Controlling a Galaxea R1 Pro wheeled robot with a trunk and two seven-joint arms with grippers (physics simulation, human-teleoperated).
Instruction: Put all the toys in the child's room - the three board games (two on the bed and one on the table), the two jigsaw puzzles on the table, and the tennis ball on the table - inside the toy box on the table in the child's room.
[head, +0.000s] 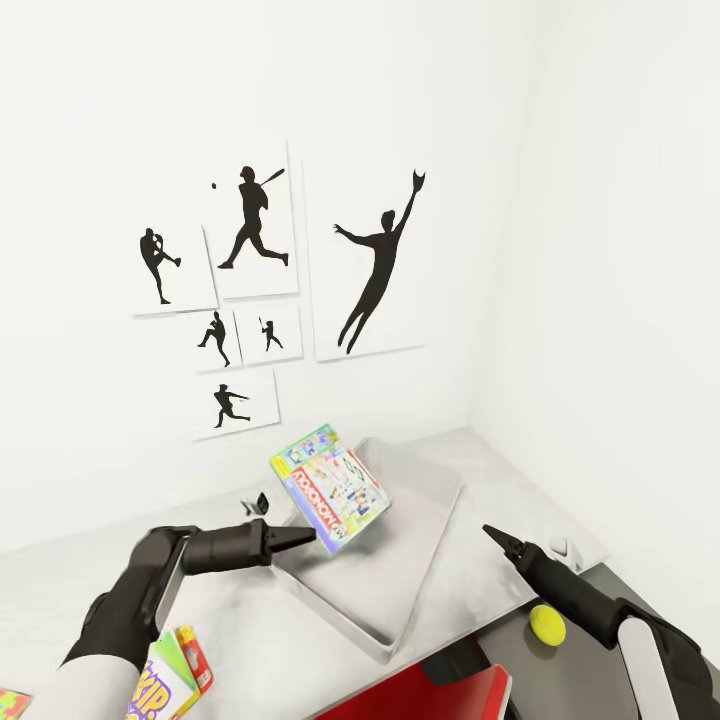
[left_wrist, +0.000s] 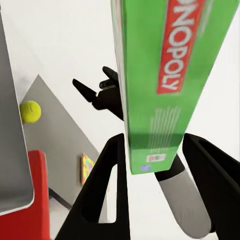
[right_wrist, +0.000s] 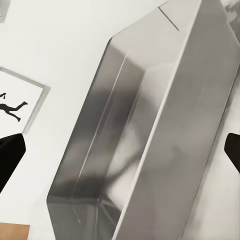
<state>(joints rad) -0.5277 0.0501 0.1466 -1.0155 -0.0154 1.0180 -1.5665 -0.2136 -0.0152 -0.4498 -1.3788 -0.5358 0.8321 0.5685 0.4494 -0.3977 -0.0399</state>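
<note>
We are reading "MONOPOLY" in white on a red band across the board game (head: 330, 487); in the left wrist view the same band reads "ONOPOLY" along the green box side (left_wrist: 165, 75). Our left gripper (head: 300, 539) is clamping the game by its lower edge, the two fingers (left_wrist: 107, 175) pressing either side of the box. The game is hanging tilted over the toy box (head: 420, 560), toward the 10 o'clock part of the grey tray, above its inside.

At 7 o'clock in the head view a second colourful box (head: 170, 680) is showing the letters "KIP"; the rest we cannot read.

The left wrist view is giving us the tennis ball (left_wrist: 30, 111) on the grey table (left_wrist: 60, 115), a red chair (left_wrist: 37, 200) and a small colourful flat piece (left_wrist: 87, 167), too small to identify. In the head view the tennis ball (head: 547, 625) is lying at 4 o'clock, just beside our right arm and outside the toy box.

The right wrist view is looking into the toy box (right_wrist: 150, 150), with a baseball print (right_wrist: 15, 107) on the wall. Our right gripper (head: 497, 538) is hovering at the tray's 3 o'clock side, fingers spread apart and holding nothing.
</note>
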